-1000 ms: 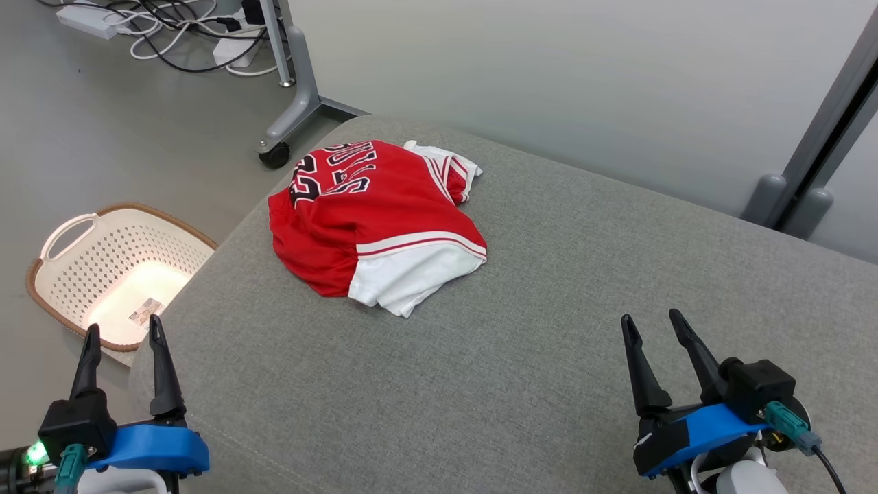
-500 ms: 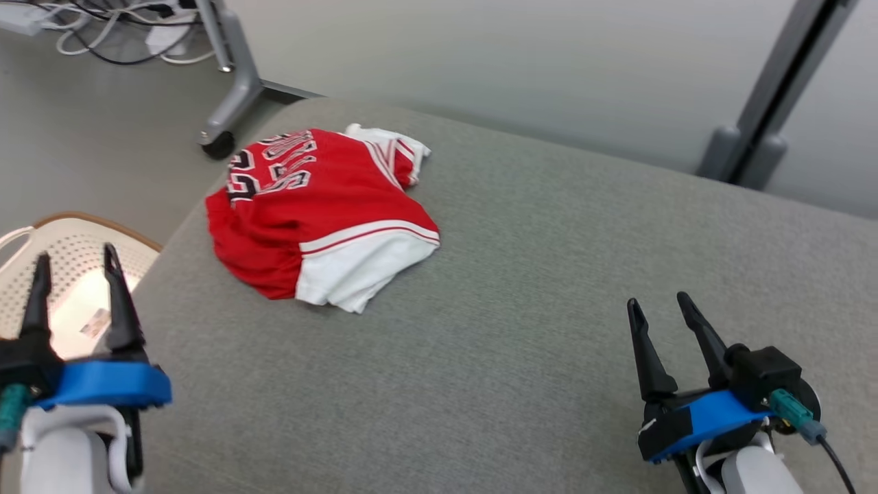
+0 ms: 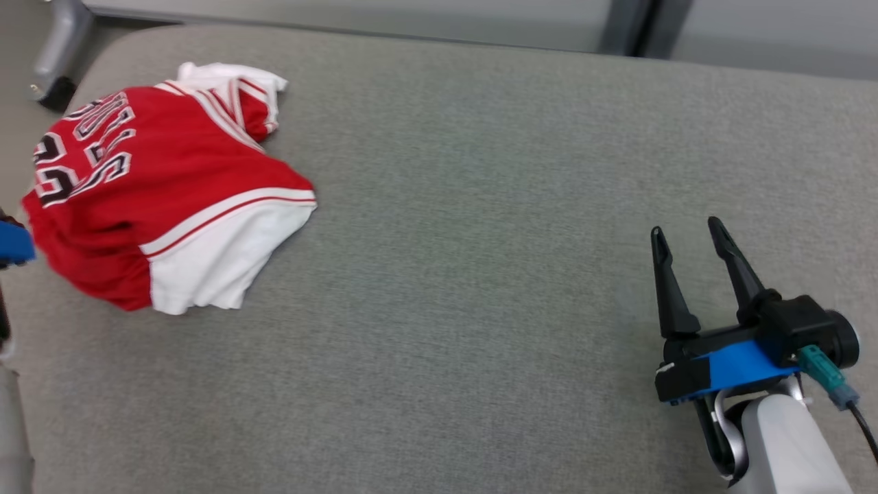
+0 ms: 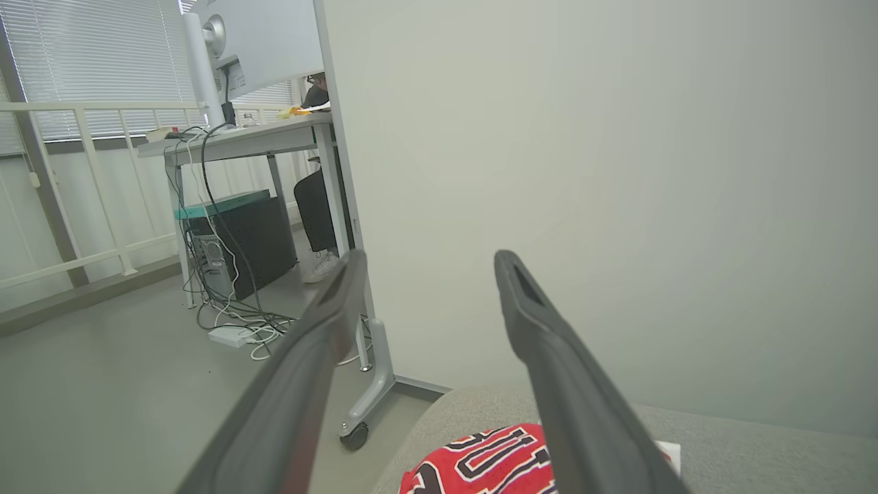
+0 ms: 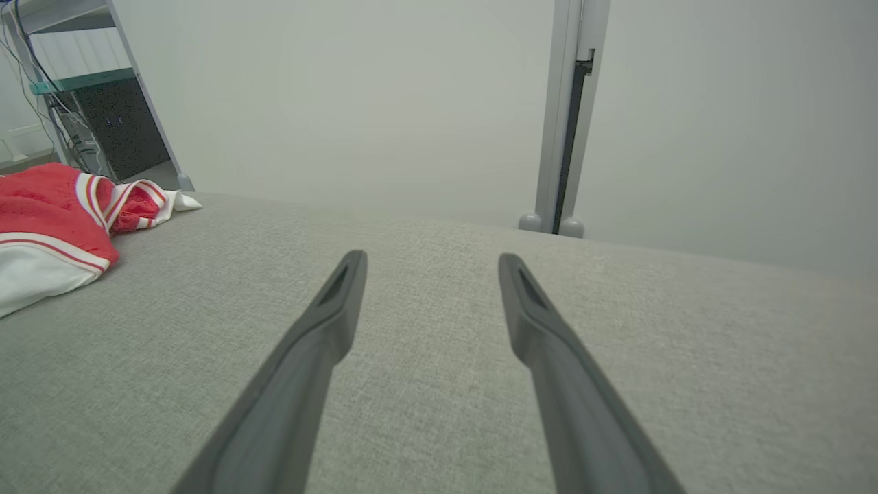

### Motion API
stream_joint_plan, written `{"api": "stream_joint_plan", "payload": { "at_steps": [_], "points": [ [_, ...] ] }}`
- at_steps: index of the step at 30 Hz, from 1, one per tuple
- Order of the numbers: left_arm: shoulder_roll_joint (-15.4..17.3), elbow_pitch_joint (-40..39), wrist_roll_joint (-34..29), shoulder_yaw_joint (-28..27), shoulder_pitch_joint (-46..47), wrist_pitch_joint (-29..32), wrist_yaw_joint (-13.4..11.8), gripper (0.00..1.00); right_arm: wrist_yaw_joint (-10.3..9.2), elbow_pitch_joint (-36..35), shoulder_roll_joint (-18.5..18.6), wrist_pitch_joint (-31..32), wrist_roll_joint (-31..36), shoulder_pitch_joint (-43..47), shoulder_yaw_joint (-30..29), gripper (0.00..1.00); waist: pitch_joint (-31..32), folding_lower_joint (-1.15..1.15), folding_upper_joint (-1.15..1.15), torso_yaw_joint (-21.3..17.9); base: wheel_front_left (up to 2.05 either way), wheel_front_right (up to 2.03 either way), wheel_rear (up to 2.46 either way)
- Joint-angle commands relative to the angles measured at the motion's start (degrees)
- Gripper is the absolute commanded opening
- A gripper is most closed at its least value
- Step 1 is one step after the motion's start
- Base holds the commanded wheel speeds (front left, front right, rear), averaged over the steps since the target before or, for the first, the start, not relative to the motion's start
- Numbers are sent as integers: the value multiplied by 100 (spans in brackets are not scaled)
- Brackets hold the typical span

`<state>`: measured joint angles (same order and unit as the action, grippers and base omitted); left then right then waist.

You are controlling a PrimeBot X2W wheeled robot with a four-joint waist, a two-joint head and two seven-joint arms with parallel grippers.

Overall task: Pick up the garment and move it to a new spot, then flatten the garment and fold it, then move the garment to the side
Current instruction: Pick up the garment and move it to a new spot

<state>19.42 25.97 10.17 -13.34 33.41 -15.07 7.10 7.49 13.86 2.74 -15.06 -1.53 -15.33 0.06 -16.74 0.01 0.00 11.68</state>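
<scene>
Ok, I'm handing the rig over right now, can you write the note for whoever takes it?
Grippers: left gripper jaws open, empty, at the left end of the garment; right gripper jaws open, empty, over bare fabric well to its right.
Things: the garment lies in a crumpled heap at the far left of the grey cushion.
Done: nothing visible; it is not yet grasped.
Left: pick it up, move it to a new spot, flatten, fold, move it aside.

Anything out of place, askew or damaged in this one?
The red-and-white jersey lies crumpled in a heap near the grey cushion's left edge, its lettering creased and white trim bunched at its far side. It is not yet flattened. Nothing torn or spilled shows.
</scene>
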Motion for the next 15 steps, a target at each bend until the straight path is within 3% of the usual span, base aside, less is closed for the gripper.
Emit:
{"api": "stream_joint_plan", "payload": {
  "at_steps": [1, 5, 9, 15],
  "points": [
    [74, 168, 93, 15, 170, -16, 22, 100, 1, -73, 26, -18, 56, -77, -28, 100, -52, -1, 0, -86, 0, 0, 0],
    [449, 907, 291, 245, 653, 45, 43, 100, 1, -276, 26, -18, 122, -83, -147, 100, -265, -1, 0, -326, 0, 0, 0],
    [689, 1548, 662, 830, 953, 349, 39, 100, 1, -350, 25, -18, 162, -105, -232, 100, -408, -1, 0, -465, 0, 0, 0],
    [847, 2154, 1563, 1782, 1134, 1061, 40, 100, 1, -403, 25, -19, 184, -98, -298, 100, -544, -1, 0, -505, 0, 0, 0]
  ]
}}
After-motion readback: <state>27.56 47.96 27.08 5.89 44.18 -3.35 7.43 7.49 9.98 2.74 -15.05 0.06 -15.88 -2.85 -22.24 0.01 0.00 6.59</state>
